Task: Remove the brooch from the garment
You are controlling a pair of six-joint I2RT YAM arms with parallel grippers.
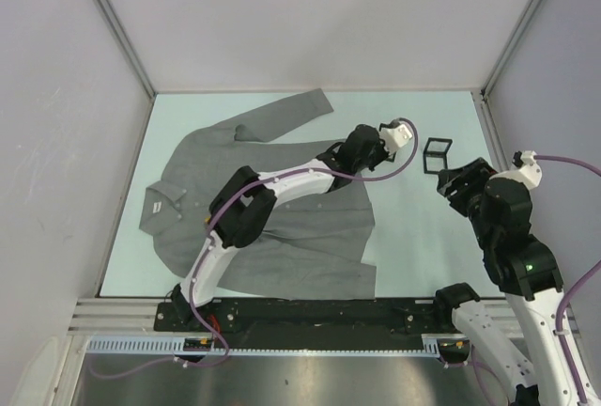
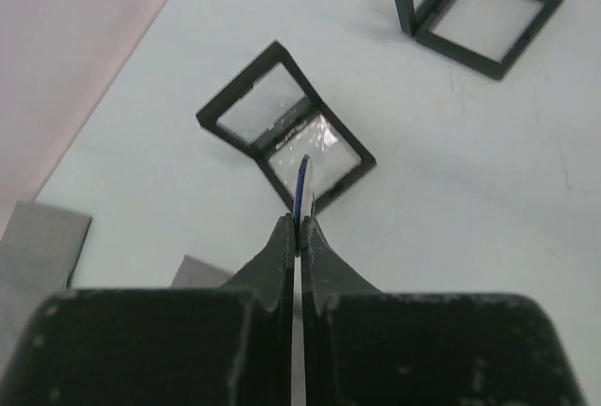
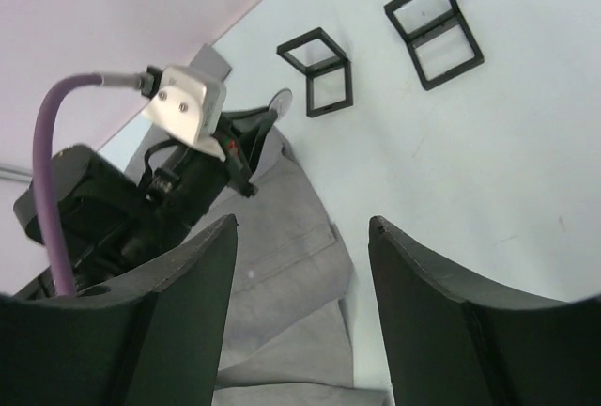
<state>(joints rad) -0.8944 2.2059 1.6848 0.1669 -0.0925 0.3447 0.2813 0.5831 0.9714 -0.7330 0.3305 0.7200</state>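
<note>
Nearest you, the garment (image 1: 310,242) lies flat and limp across the table from about 6 to 10 o'clock of the top view. It is soft cloth that would bunch and drag if anything snagged it. Your right gripper (image 3: 302,227) hangs at 3 o'clock with its jaws spread wide and nothing between them. Further out, at roughly 2 o'clock, your left gripper (image 2: 299,227) is clamped tight on the brooch (image 2: 302,185), a thin pale disc with a blue edge, pinched near its rim and standing edge-on between the fingers. It looks clear of the cloth, hanging past the jacket's right edge and just short of the nearer frame case (image 2: 282,133). Judge it light, stiff and probably slick-faced, so a hold across the flat faces near the rim is the sound one. The tips cover only a small part of it, so it could twist or slip. I cannot see a pin or clasp. Farthest off, at 1 o'clock in the left wrist view, sits a second frame case (image 2: 479,7).
</note>
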